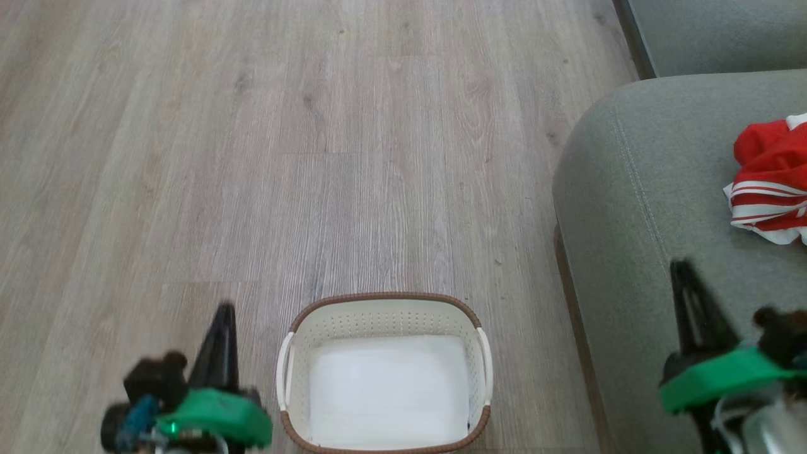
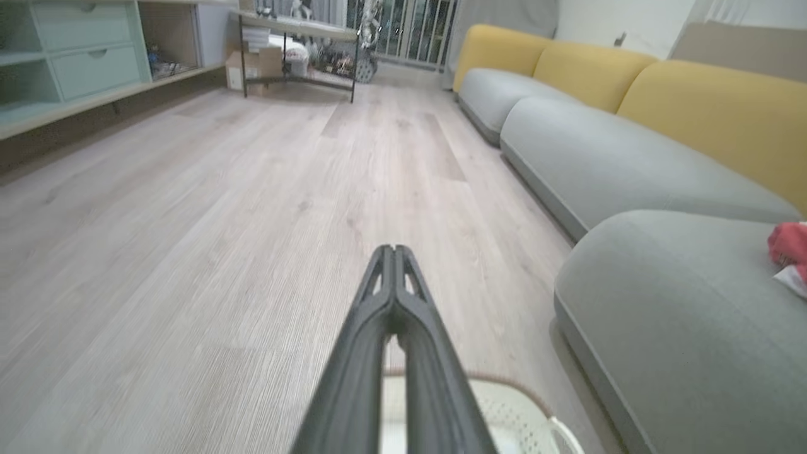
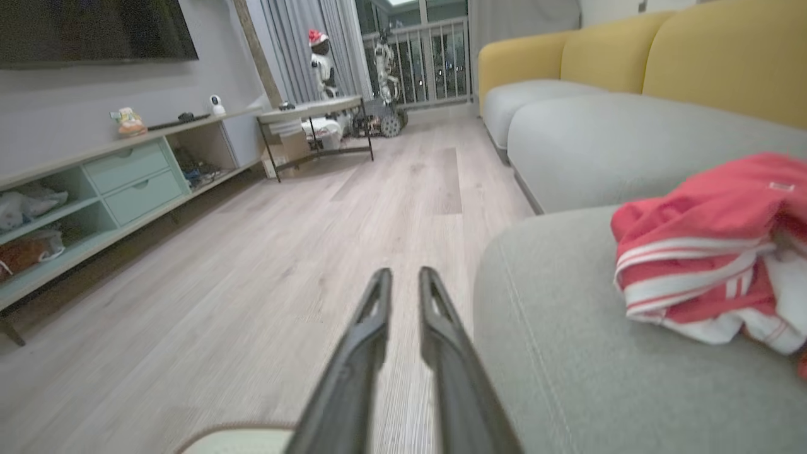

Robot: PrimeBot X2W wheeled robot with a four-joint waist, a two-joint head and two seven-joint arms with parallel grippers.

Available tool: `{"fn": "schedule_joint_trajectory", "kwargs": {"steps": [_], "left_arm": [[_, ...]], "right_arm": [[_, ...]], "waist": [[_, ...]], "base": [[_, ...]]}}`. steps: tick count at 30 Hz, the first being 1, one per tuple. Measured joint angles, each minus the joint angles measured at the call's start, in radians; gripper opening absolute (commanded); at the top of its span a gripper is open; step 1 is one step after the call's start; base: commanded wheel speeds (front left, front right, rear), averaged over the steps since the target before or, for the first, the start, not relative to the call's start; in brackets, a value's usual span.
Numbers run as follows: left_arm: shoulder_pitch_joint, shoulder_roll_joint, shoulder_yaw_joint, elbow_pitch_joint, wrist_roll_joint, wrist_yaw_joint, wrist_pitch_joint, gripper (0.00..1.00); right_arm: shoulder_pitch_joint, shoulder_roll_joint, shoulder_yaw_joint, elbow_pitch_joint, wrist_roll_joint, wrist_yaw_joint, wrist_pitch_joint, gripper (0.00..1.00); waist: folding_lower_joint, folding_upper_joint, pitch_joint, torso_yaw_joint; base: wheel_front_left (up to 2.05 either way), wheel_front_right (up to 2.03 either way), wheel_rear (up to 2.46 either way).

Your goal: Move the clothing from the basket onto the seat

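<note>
Nearest the robot, at 6 o'clock in the head view, the single basket (image 1: 384, 295) stands on the wooden floor (image 1: 252, 157) with its white bottom bare; no garment lies in it. Just beside it at 7 o'clock, the left gripper (image 1: 224, 310) hangs over the floor, and the left wrist view shows its two fingers pressed together on nothing. At 4 o'clock the right gripper (image 1: 679, 268) hovers over the near part of the one seat (image 1: 630, 208), its fingers a narrow gap apart and empty. Farther off, at 3 o'clock, the clothing (image 1: 770, 183) lies in one red, white-striped heap on the seat, well apart from both grippers. Whether the heap is one garment or two cannot be told. From this the carrying step looks finished and the task at or near its end. The next move would call for no grasp, only a check that the basket holds nothing and that the two arms draw clear.
</note>
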Motion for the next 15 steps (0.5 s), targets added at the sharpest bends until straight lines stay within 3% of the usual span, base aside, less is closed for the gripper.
{"fn": "schedule_joint_trajectory", "kwargs": {"steps": [15], "left_arm": [[0.032, -0.001, 0.008, 0.040, -0.142, -0.009, 0.038, 0.00]], "right_arm": [[0.038, 0.026, -0.001, 0.041, 0.122, 0.000, 0.033, 0.00]], "waist": [[0.0000, 0.0000, 0.000, -0.002]], "base": [[0.00, 0.00, 0.00]]}}
